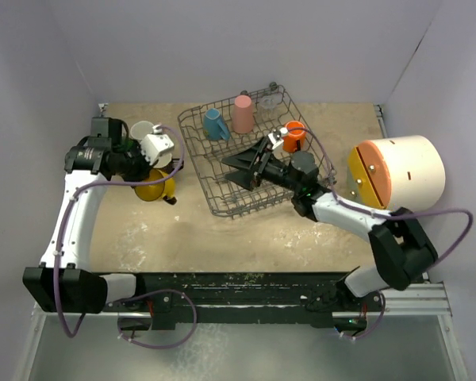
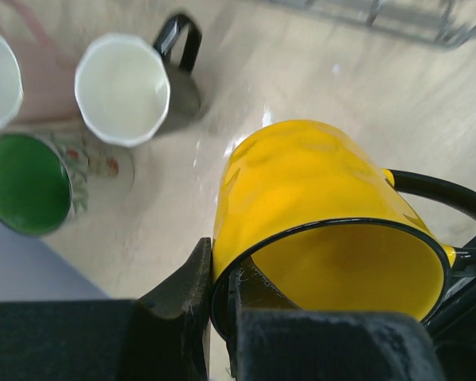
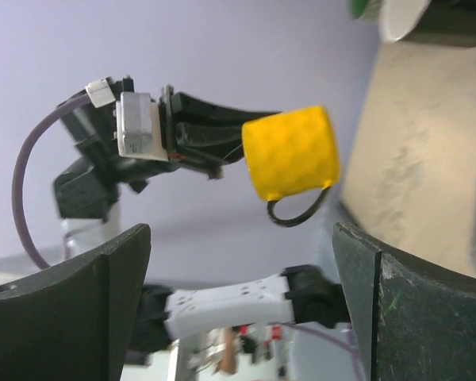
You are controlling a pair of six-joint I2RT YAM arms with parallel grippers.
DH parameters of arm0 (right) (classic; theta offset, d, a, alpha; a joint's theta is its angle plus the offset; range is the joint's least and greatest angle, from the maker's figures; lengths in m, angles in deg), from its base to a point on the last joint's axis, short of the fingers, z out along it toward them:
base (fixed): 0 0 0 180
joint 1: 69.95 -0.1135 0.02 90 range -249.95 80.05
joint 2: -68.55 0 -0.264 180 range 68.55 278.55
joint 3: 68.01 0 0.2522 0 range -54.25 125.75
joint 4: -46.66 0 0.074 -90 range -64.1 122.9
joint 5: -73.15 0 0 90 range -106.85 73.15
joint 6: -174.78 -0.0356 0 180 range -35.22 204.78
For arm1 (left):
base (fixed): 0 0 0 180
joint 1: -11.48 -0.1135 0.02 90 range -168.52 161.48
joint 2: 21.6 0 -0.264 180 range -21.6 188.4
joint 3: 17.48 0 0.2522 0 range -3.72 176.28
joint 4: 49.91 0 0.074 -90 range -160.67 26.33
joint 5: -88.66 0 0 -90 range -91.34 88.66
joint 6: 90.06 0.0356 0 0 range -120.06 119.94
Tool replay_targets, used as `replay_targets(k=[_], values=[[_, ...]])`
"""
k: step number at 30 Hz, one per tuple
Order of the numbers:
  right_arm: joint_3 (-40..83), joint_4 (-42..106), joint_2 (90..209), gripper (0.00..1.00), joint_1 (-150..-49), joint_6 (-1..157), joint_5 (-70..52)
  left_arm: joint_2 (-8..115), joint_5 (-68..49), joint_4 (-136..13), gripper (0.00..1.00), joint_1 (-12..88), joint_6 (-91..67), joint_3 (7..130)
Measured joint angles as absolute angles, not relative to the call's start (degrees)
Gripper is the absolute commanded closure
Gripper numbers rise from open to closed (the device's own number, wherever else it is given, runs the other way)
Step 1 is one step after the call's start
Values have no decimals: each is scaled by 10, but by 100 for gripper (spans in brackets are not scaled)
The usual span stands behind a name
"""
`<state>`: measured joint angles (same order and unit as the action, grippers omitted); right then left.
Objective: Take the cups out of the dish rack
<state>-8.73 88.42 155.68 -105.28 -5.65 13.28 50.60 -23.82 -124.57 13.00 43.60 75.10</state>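
About half done by my reckoning: left gripper (image 2: 222,305) pinched the yellow mug (image 2: 301,190) by its rim, black mug (image 2: 123,87), cream mug (image 2: 32,182), pale pink mug (image 2: 44,83) standing just ahead of it; right gripper (image 1: 236,171) hung with jaws spread high above the dish rack (image 1: 222,205) with orange mug (image 1: 294,136), blue mug (image 1: 215,125), pink tumbler (image 1: 243,113), clear glass (image 1: 270,99) beyond.
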Motion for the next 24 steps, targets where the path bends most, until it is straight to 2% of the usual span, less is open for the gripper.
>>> replay_targets(k=[3, 7, 11, 17, 24], values=[[-63, 723, 1507, 0, -1046, 45, 94, 516, -186, -1268, 100, 114, 467, 736], [14, 519, 1469, 0, -1044, 184, 15, 555, -159, -1277, 100, 38, 502, 729], [65, 384, 1429, 0, -1041, 285, -69, 610, -127, -1247, 100, -37, 523, 723], [81, 286, 1398, 0, -1029, 368, -141, 666, -114, -1204, 100, -74, 513, 706], [81, 237, 1401, 0, -1020, 409, -168, 740, -111, -1145, 100, -85, 467, 706]])
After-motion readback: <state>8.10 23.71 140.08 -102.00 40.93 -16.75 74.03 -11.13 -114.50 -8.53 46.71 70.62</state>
